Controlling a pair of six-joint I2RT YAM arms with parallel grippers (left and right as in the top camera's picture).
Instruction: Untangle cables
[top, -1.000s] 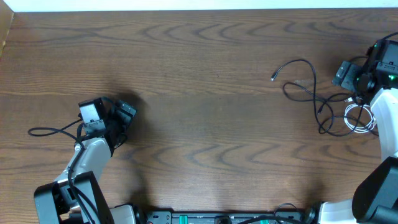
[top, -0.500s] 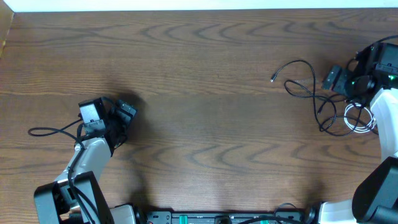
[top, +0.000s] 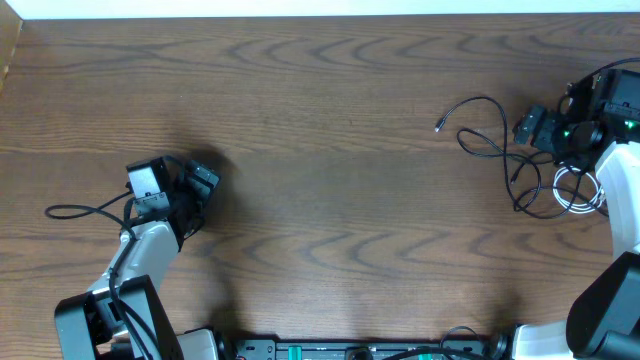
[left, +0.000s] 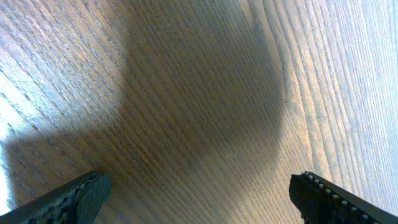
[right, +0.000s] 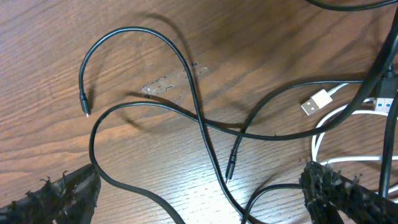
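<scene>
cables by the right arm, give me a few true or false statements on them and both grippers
1. The black cable crosses over itself on the table. True.
2. The left gripper is shut on a cable. False: it is open over bare wood, with nothing between its fingers.
3. A white plug lies flat on the wood beside the black cable. True.
4. The right gripper is clamped on the white plug. False: it is open, and the plug lies apart from its fingers.
5. The cables sit in the middle of the table. False: in the overhead view they are bunched near its right edge.
</scene>
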